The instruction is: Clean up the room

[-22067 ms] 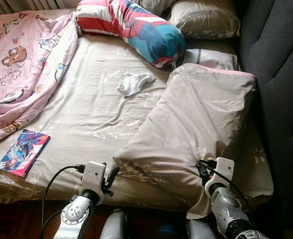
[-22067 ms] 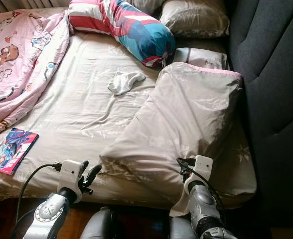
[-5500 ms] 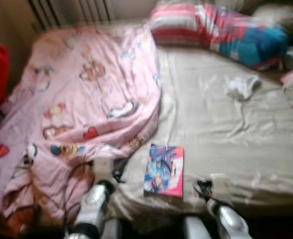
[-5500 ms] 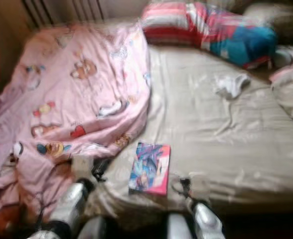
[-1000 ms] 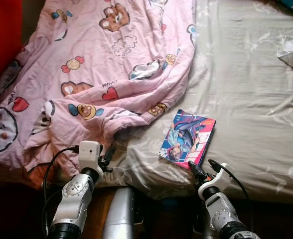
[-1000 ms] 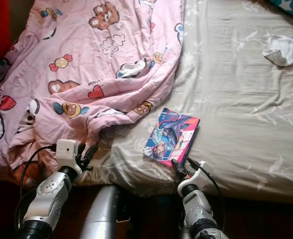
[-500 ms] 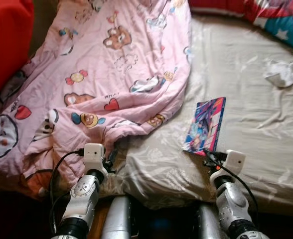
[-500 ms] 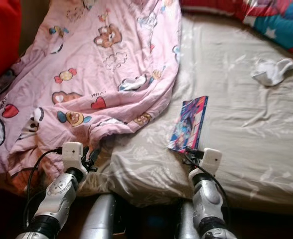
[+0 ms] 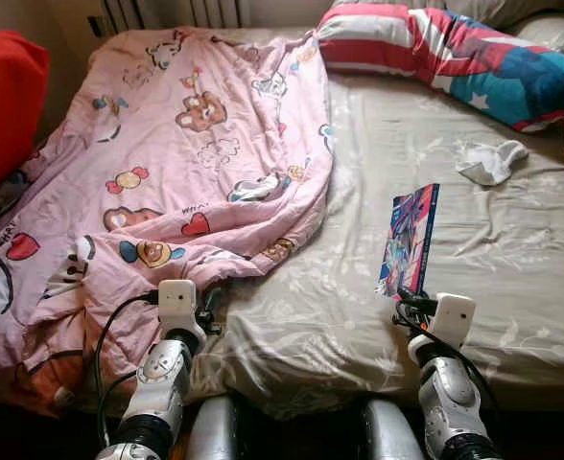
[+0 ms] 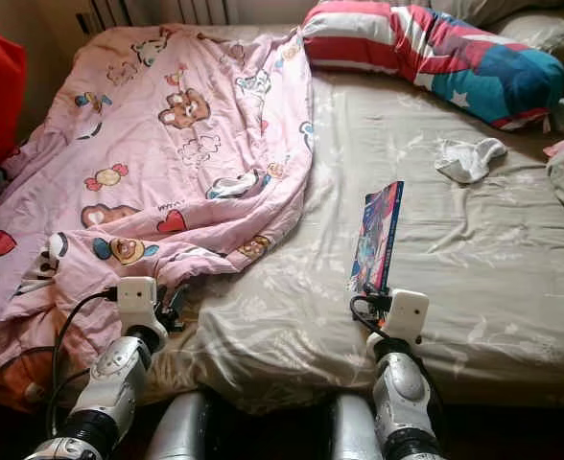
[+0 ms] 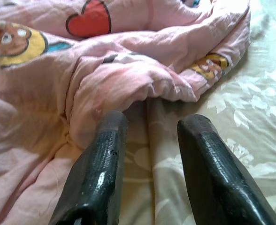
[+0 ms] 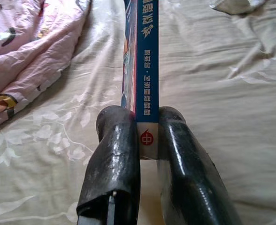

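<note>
one book, one pink blanket, one sock, two claws

The right gripper, which was reaching toward the flat-lying comic book a second ago, is now pinching its spine and holding it lifted on edge above the bedsheet.

Comic book stood on edge.
I see its colourful cover upright near the bed's front edge, blue spine showing.
</note>
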Robot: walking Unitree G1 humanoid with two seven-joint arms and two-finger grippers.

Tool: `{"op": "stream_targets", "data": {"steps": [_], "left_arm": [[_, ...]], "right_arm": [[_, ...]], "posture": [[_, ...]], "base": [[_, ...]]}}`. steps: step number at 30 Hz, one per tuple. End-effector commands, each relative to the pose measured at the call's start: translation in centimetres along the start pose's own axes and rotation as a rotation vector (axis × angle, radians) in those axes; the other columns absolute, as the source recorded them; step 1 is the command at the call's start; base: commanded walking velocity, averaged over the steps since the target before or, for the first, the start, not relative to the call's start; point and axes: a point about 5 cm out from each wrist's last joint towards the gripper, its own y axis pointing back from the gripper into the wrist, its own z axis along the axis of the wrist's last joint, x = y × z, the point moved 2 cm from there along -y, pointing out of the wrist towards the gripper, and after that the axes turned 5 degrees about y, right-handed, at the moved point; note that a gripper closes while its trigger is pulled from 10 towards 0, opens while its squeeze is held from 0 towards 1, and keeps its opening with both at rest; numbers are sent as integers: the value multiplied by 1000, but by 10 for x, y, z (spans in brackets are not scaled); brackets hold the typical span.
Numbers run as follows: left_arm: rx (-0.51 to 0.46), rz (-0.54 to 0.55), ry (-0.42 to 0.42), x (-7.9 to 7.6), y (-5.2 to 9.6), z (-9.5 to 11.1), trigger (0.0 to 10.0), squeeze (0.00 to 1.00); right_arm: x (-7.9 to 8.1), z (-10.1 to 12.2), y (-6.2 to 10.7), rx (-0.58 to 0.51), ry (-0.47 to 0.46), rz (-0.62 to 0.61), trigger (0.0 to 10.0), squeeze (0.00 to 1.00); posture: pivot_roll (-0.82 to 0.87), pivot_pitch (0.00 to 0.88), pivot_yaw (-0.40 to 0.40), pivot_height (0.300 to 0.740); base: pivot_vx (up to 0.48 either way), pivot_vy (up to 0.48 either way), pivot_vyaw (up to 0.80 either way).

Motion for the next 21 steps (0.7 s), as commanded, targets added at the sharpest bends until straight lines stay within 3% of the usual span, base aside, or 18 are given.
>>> {"op": "stream_targets", "data": {"steps": [1, 14, 21], "left_arm": [[25, 9, -21, 5, 2, -5, 10000, 0], [185, 35, -29, 10, 11, -39, 10000, 0], [369, 49, -88, 17, 31, -75, 10000, 0]], "right_arm": [[-2, 3, -1, -7, 12, -7, 10000, 0], [-7, -10, 5, 48, 35, -17, 10000, 0], [-9, -12, 6, 54, 35, -32, 10000, 0]], "posture": [[-56, 109, 30, 667], [-53, 97, 23, 737], [-49, 93, 24, 740]], "base": [[0, 0, 0], [0, 0, 0], [0, 0, 0]]}}
